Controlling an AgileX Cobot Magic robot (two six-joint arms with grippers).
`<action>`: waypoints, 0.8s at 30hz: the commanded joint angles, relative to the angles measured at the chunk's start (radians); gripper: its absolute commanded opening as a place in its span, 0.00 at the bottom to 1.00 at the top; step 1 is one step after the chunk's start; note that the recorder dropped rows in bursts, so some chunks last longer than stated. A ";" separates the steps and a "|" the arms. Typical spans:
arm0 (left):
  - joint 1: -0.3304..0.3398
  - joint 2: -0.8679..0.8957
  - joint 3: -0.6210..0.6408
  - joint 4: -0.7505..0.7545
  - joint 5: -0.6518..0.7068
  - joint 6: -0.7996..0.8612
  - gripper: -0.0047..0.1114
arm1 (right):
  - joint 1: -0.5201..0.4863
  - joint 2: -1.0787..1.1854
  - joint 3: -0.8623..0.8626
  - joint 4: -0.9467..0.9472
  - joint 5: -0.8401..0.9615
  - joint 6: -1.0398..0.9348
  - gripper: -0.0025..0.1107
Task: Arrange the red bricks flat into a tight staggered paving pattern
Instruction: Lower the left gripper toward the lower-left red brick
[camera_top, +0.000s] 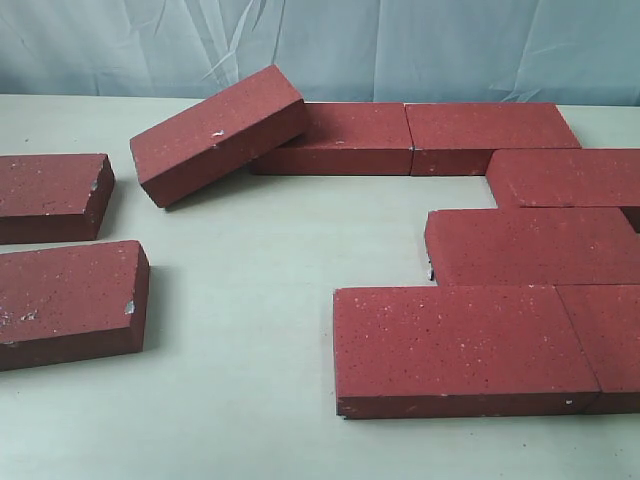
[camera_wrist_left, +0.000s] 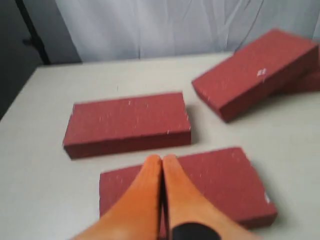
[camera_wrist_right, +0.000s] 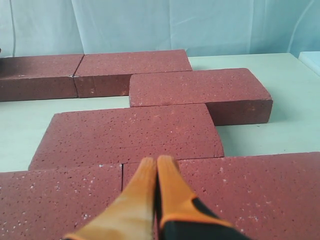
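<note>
So, I'd call this roughly two thirds done. Six of the red bricks (camera_top: 460, 345) lie flat in a staggered patch on the right side of the desk (camera_top: 260, 300). There's a back row (camera_top: 410, 135) of two butted end to end, a single second-row brick (camera_top: 565, 175), a single third-row brick (camera_top: 530, 245), and a front pair whose seam (camera_wrist_right: 122, 172) looks snug in the right wrist view. The offsets between rows read as proper paving.

What's left, as I see it:
- The tilted brick (camera_top: 220, 135) has one end propped up on the left brick of the back row, so it isn't flat yet.
- Two loose bricks (camera_top: 50, 195) sit flat at the far left, well apart from the patch.
- Bare desk shows left of the second and third rows, which is probably where those three belong.

Material-wise, they're thick rectangular slabs, dark red, with a rough gritty face peppered with white specks. The near loose one has a chipped corner (camera_top: 130, 308) showing grey. They look heavy and not very slidey. The desk is pale and smooth, with a bluish cloth backdrop (camera_top: 400, 45) behind it.

The left hand (camera_wrist_left: 161, 160) has its orange fingers pinched together on nothing, over the nearer loose brick. The right hand (camera_wrist_right: 156, 161) is the same, closed up and empty, above the front pair
</note>
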 joint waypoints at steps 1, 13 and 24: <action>0.001 0.147 -0.043 0.053 0.188 -0.008 0.04 | 0.005 -0.007 0.005 -0.001 -0.007 -0.004 0.02; 0.001 0.199 -0.043 0.002 0.154 -0.008 0.04 | 0.005 -0.007 0.005 -0.001 -0.007 -0.004 0.02; 0.001 0.262 -0.043 -0.006 0.157 -0.049 0.04 | 0.005 -0.007 0.005 -0.001 -0.007 -0.004 0.02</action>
